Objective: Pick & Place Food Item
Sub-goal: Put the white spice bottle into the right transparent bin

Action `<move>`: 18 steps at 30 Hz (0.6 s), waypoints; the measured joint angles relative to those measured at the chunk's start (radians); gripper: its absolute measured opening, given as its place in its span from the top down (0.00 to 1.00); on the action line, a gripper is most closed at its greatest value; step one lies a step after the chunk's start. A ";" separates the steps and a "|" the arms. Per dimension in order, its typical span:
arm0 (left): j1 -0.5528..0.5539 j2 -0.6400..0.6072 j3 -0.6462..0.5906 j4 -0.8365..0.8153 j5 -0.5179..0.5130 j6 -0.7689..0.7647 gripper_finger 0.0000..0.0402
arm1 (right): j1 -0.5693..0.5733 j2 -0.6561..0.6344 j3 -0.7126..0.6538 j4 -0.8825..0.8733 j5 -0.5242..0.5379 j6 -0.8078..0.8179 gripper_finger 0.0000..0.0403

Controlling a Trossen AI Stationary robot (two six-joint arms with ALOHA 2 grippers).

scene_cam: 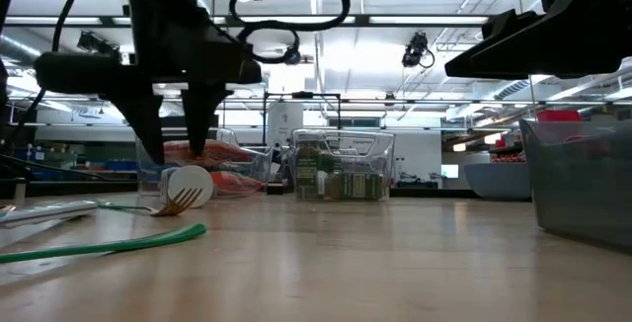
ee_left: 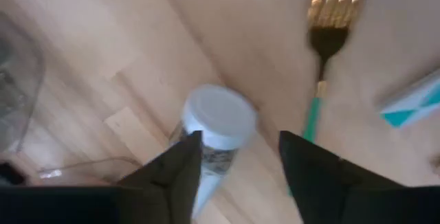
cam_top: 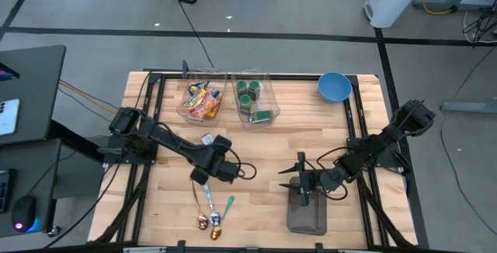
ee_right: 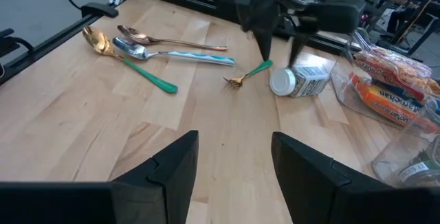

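Note:
A small clear jar with a white lid lies on its side on the wooden table, left of centre; it also shows in the high view and the right wrist view. My left gripper points steeply down over it, open, one finger on each side of the lid end. My right gripper hangs open with nothing between its fingers, above a grey bin near the front edge. My left gripper's open fingers stand over the jar's lid end from above. Whether a fingertip touches the jar, I cannot tell.
A gold fork with a green handle lies beside the jar, and several spoons lie nearer the front edge. At the back stand a clear bin of snack packs, a clear bin of green-lidded jars and a blue bowl.

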 joint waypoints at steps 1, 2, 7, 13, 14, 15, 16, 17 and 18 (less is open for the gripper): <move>0.002 0.000 -0.003 0.005 -0.010 -0.003 0.45 | 0.000 0.000 0.000 0.000 0.000 0.000 0.52; 0.004 0.000 -0.005 0.019 -0.009 -0.003 0.42 | 0.000 0.000 0.000 0.000 0.000 -0.001 0.52; 0.021 0.000 -0.009 0.062 0.044 0.005 0.37 | 0.000 0.000 0.000 0.000 0.000 -0.002 0.52; 0.036 0.000 -0.059 0.096 0.025 0.059 0.39 | 0.000 0.000 0.000 0.000 0.000 0.002 0.52; 0.036 0.000 -0.069 0.109 0.006 0.070 0.40 | 0.000 0.000 0.000 0.000 0.000 0.002 0.52; 0.035 0.000 -0.077 0.114 -0.006 0.083 0.40 | 0.000 0.000 0.000 0.000 0.000 0.001 0.52; 0.035 0.000 -0.084 0.114 -0.011 0.093 0.40 | 0.000 0.000 0.000 0.000 0.000 0.001 0.52; 0.035 0.000 -0.091 0.115 -0.014 0.103 0.39 | 0.000 0.000 0.000 0.000 0.000 0.000 0.52; 0.038 0.001 -0.097 0.117 -0.013 0.110 0.39 | 0.000 0.000 0.000 0.000 0.000 0.000 0.52</move>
